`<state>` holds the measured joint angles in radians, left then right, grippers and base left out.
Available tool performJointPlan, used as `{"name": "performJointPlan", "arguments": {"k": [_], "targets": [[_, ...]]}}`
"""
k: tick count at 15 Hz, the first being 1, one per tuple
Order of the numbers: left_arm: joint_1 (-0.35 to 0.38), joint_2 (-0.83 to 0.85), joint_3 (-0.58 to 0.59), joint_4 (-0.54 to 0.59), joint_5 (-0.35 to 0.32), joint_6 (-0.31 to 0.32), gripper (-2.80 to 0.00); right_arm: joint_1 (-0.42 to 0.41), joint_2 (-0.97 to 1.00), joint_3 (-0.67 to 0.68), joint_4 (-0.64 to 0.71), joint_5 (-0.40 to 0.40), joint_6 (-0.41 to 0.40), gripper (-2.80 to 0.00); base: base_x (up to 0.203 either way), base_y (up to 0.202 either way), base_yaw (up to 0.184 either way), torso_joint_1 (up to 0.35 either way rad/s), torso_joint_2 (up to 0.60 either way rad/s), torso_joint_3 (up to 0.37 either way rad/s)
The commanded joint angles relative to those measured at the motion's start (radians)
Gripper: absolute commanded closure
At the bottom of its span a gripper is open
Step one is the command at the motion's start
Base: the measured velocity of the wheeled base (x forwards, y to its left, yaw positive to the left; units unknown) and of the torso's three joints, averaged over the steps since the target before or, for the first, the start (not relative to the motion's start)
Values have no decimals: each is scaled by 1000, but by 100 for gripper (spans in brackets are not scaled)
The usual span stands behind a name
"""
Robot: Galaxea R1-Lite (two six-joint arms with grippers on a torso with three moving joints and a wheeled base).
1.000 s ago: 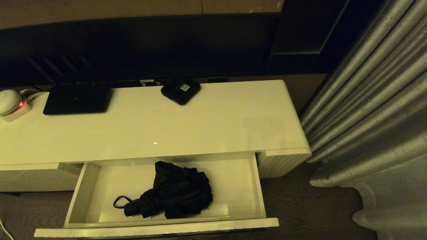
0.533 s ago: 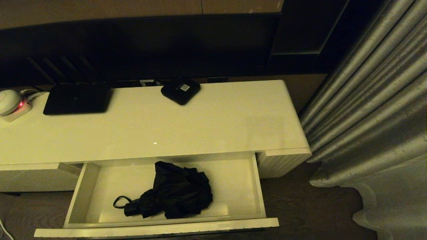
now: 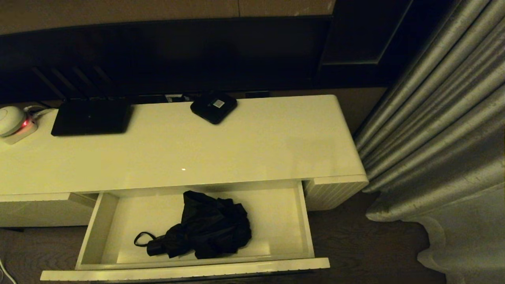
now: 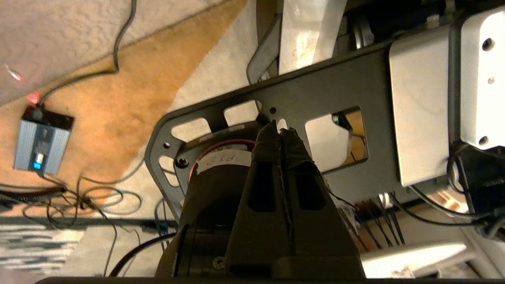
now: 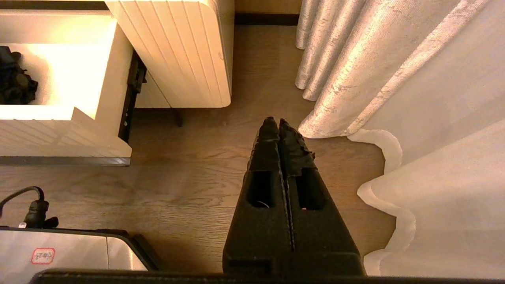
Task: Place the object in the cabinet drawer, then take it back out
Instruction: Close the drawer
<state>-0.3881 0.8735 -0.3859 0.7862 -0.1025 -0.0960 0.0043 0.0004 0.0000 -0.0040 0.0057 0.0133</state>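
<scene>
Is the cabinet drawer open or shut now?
Open. The cabinet drawer is pulled out from under the cabinet top, so its pale inside shows, with the black umbrella lying in it.

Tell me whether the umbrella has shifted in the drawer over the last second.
No. The umbrella lies in the same spot in the open drawer, its wrist loop toward the drawer's left wall exactly as before.

Dim and yellow-tinted overall in the head view. Tiny glare spot on the cabinet top (image 3: pixel 183 169), dark wall behind nearly black. Soft shadow under the umbrella (image 3: pixel 209 230) inside the drawer (image 3: pixel 300 221). Much brighter in the right wrist view, drawer inside blown out to white. Slight softness and grain in the left wrist view, floor cables (image 4: pixel 79 197) still fairly sharp.
</scene>
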Motion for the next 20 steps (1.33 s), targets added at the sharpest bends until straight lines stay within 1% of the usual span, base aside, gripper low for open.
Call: {"name": "performJointPlan", "arguments": {"k": [1, 3, 6, 9, 11, 12, 14, 15, 16, 18, 20], "targets": [[-1, 77, -31, 6, -7, 5, 0, 0, 1, 0, 1, 0, 1, 0, 0, 0, 0, 0, 0, 0], [-1, 164, -61, 5, -28, 11, 0, 0, 1, 0, -1, 0, 1, 0, 0, 0, 0, 0, 0, 0], [-2, 282, -133, 0, -37, 19, 0, 0, 1, 2, -1, 0, 1, 0, 0, 0, 0, 0, 0, 0], [-2, 336, -211, 4, -45, 11, 0, 0, 1, 1, 0, 0, 1, 0, 0, 0, 0, 0, 0, 0], [-1, 332, -265, 13, -88, -10, 0, 0, 1, 0, 0, 0, 1, 0, 0, 0, 0, 0, 0, 0], [-1, 329, -282, 25, -99, -24, 0, 0, 1, 0, 0, 0, 1, 0, 0, 0, 0, 0, 0, 0], [-2, 329, -298, 55, -110, -27, 0, 0, 1, 2, -1, 0, 1, 0, 0, 0, 0, 0, 0, 0], [-3, 350, -308, 89, -154, -20, 0, 0, 1, 1, 1, 0, 1, 0, 0, 0, 0, 0, 0, 0], [-3, 369, -315, 106, -183, -16, 0, 0, 1, 0, 0, 0, 1, 0, 0, 0, 0, 0, 0, 0], [-9, 457, -337, 106, -196, -16, 0, 0, 1, 2, -1, 0, 1, 0, 0, 0, 0, 0, 0, 0], [-13, 551, -383, 107, -212, -24, 0, 0, 1, 0, -1, 0, 1, 0, 0, 0, 0, 0, 0, 0]]}}
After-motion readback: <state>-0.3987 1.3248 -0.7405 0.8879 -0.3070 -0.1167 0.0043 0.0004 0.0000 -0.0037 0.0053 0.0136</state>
